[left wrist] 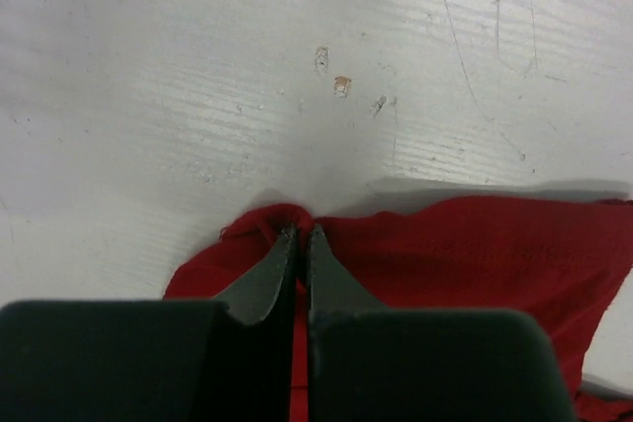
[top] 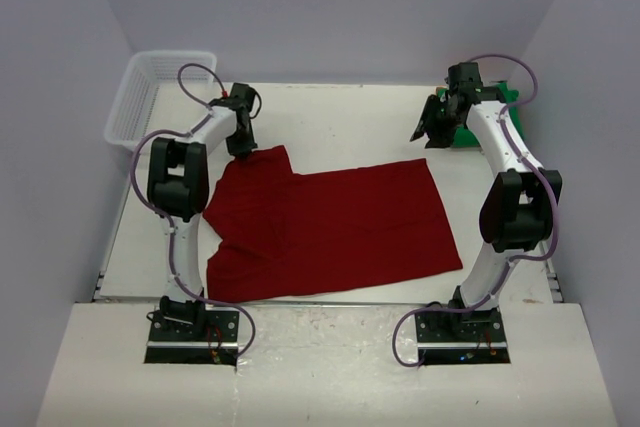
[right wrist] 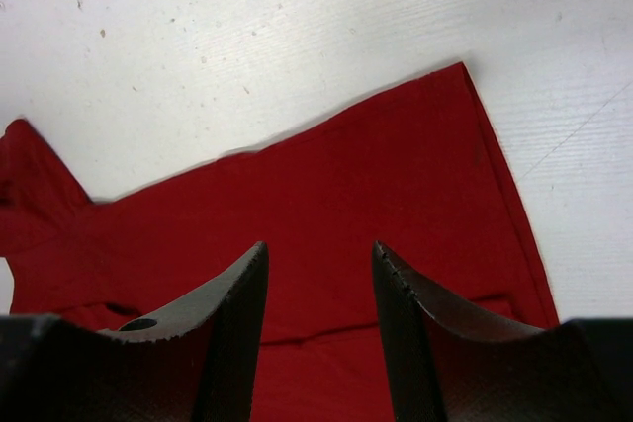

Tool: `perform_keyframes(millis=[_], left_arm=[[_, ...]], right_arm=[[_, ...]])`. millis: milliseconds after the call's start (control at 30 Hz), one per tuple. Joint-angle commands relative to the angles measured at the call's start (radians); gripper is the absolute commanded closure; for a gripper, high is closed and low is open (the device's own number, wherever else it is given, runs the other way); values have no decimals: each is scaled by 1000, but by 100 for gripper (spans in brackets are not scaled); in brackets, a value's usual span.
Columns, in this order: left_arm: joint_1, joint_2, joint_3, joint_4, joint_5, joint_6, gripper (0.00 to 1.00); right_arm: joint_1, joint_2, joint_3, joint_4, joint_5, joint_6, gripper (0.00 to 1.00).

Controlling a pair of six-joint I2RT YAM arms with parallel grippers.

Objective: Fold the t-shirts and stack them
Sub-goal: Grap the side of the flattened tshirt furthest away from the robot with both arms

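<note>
A dark red t-shirt lies spread flat on the white table between the arms. My left gripper is shut on the shirt's far left sleeve edge, with cloth pinched between the fingertips. My right gripper is open and empty, held above the table past the shirt's far right corner; its wrist view looks down on the red cloth. A bright green shirt lies at the far right, mostly hidden behind the right arm. The orange shirt is mostly out of view.
A white plastic mesh basket stands at the far left corner. The table's near edge runs just in front of the arm bases. Grey walls close in the back and sides.
</note>
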Motion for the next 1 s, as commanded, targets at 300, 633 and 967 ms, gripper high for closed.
perform_keyframes(millis=[300, 633, 967], left_arm=[[-140, -270, -139, -30, -126, -68, 100], [-220, -583, -435, 53, -128, -173, 100], [-436, -764, -734, 88, -96, -350, 78]], right_arm=[[-3, -10, 19, 5, -5, -18, 53], [-3, -7, 32, 5, -33, -20, 53], [-2, -3, 36, 5, -33, -23, 53]])
